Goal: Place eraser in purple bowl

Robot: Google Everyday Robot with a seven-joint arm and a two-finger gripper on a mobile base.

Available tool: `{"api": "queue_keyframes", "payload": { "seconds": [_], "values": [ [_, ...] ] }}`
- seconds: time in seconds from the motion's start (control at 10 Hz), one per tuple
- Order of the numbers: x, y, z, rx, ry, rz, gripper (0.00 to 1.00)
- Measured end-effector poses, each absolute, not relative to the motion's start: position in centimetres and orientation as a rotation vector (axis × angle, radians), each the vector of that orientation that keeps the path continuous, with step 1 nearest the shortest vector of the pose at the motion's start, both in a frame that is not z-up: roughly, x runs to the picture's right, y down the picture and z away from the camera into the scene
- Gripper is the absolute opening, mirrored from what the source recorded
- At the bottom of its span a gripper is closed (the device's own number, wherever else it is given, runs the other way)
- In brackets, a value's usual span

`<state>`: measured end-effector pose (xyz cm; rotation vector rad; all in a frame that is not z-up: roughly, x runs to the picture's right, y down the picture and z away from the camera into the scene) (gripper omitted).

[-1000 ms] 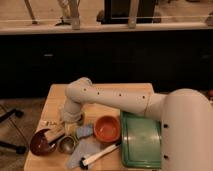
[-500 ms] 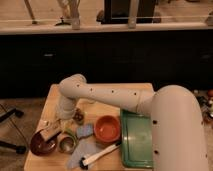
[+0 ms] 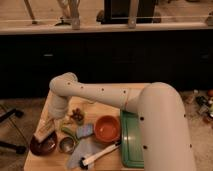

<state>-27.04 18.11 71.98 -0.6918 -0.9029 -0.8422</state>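
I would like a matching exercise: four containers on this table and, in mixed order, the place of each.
1 shallow dark purple bowl
2 small shiny metal bowl
3 bright orange bowl
4 flat green tray

A beside the tray's left edge
B farthest right
C farthest left, at the gripper
D between the two coloured bowls

Pairs: 1-C, 2-D, 3-A, 4-B

view: one only, the camera view; station: high, behind the arm (image 3: 100,95), close to its bulky near segment, which fills the frame right of the gripper (image 3: 46,131); facing: forward and down onto the table (image 3: 102,112); gripper low at left, just over the purple bowl (image 3: 40,146); beyond the gripper: dark cabinets (image 3: 125,55), well apart, under a pale counter (image 3: 150,27)
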Motion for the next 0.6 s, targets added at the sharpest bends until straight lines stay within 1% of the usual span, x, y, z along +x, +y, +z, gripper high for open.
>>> {"api": "queue_keyframes", "payload": {
  "seconds": [0.3, 0.6],
  "values": [
    [-28.4, 18.6, 71.6, -0.671, -0.96, -0.942, 0.01],
    [-29.6, 19.1, 71.3, -0.684, -1.008, -1.003, 0.01]
  ]
}}
